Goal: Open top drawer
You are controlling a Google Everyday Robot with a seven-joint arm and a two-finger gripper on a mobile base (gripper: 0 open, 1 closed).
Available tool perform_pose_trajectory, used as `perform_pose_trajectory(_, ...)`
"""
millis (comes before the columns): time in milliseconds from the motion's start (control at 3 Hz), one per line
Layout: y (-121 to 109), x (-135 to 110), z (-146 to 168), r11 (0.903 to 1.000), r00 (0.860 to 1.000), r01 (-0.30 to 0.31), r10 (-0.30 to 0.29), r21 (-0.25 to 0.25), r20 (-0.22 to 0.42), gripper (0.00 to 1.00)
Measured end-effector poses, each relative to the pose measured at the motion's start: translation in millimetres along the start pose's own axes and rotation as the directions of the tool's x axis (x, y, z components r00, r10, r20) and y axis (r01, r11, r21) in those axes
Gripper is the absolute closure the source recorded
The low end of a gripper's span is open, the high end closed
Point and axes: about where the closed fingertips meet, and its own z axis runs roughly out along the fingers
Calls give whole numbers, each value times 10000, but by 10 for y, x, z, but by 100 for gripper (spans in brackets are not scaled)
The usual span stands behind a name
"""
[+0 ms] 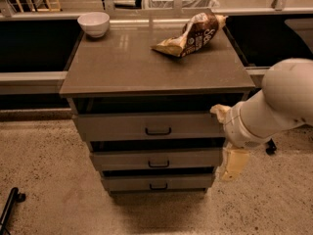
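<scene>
The top drawer (117,127) is the uppermost of three grey-brown fronts in the cabinet, with a small dark handle (158,130) at its centre. A dark gap shows between its front and the cabinet top. My gripper (233,163) hangs pale and cream-coloured from the white arm (274,106), just off the cabinet's right side at the height of the middle drawer. It is to the right of and below the top drawer's handle and does not touch it.
On the cabinet top (122,67) lie a white bowl (94,22) at the back left and a brown snack bag (190,33) at the back right. The middle drawer (122,159) and bottom drawer (127,182) sit below. A black wheeled leg (10,207) is at the lower left.
</scene>
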Motion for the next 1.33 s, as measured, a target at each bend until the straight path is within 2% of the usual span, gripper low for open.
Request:
perform_pose_trajectory(333, -195, 58, 334, 9941, 9949, 1005, -1009, 404, 77, 0)
perform_pose_trajectory(667, -409, 155, 722, 9904, 9915, 1293, -1299, 484, 88, 0)
perform_pose_trajectory(1000, -666, 230, 994, 9933, 9926, 1150, -1155, 144, 388, 0)
perform_pose_trajectory(1333, -981, 336, 1119, 9975, 9972, 699, -696, -113, 269, 0)
